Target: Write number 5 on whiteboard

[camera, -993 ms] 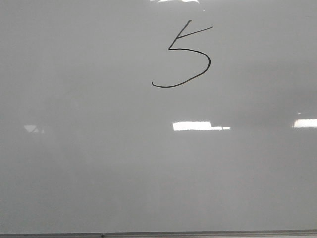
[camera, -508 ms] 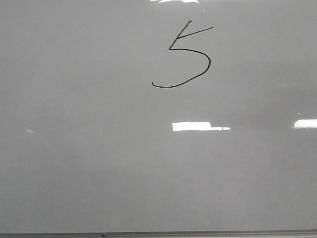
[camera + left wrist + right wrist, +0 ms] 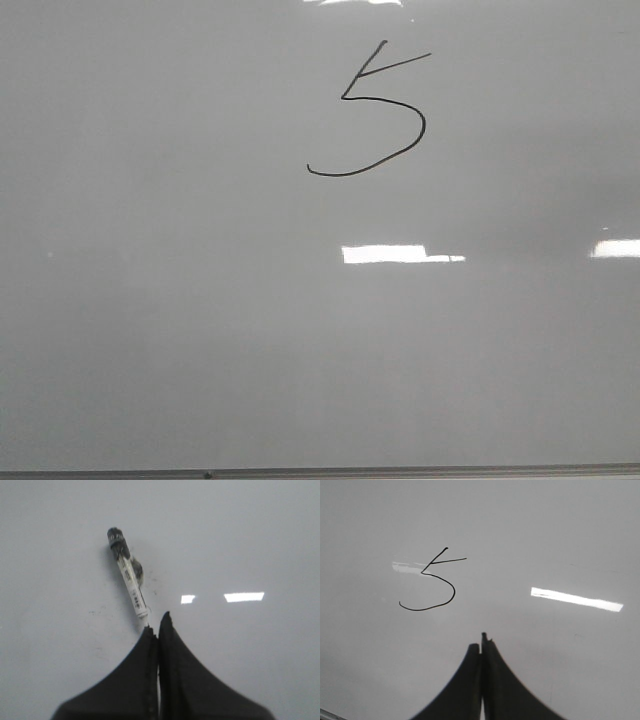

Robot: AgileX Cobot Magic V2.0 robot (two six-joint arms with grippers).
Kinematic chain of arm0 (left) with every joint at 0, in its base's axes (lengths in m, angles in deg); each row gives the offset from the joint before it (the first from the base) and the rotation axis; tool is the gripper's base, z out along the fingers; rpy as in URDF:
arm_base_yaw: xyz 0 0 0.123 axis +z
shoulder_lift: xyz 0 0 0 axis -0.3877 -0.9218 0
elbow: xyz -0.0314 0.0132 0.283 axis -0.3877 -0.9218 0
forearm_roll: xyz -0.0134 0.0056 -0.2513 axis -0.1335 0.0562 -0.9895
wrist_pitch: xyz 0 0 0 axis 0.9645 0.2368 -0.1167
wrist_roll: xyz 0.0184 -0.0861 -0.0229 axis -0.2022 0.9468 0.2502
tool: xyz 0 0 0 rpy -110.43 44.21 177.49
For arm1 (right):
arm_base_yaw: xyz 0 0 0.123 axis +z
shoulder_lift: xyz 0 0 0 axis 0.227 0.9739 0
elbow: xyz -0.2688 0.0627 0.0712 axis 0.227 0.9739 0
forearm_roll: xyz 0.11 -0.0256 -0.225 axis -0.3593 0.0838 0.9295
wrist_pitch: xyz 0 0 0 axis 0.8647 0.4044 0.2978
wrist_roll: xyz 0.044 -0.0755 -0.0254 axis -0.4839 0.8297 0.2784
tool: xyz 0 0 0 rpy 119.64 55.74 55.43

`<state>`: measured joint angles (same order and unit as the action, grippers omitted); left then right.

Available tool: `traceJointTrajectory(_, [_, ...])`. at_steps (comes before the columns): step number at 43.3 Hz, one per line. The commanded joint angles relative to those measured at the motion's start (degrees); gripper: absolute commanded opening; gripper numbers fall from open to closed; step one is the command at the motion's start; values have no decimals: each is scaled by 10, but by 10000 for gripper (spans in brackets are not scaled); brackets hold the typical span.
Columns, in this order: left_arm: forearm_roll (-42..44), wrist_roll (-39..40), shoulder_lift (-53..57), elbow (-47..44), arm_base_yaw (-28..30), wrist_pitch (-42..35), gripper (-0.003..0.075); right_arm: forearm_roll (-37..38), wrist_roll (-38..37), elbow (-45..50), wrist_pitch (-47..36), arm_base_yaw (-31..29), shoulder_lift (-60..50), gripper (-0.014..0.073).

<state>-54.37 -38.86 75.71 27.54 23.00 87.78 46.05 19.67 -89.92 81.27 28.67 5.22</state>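
Board (image 3: 150, 330): I see a glossy pale sheet filling all three views, with a thin dark lower edge in the front view.
5 (image 3: 372, 120): drawn in thin black, with slanted top stroke, stem and open belly all present; it sits beyond the right fingertips, slightly to one side, well apart from them.
Left gripper (image 3: 158, 627): fingers pressed together around the tail of a marker (image 3: 128, 580), which juts out past the tips, its dark end toward the board.
Right gripper (image 3: 482, 645): fingers pressed together; I see nothing held, only a small nub at the tips.
Done: I judge the digit complete and legible.
Left: little, by my reading; perhaps only setting the marker down.
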Motion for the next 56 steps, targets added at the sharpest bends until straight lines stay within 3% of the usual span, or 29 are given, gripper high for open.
traceJointTrajectory(1, [-5, 5, 9, -2, -4, -56, -20, 5, 5, -16, -45, -4, 4, -60])
traceJointTrajectory(44, [-5, 5, 8, -2, -4, -56, -20, 5, 5, -5, -57, -6, -1, -60])
traceJointTrajectory(56, [-5, 5, 8, -2, -4, -56, -20, 9, 5, 103, -124, -85, -49, -60])
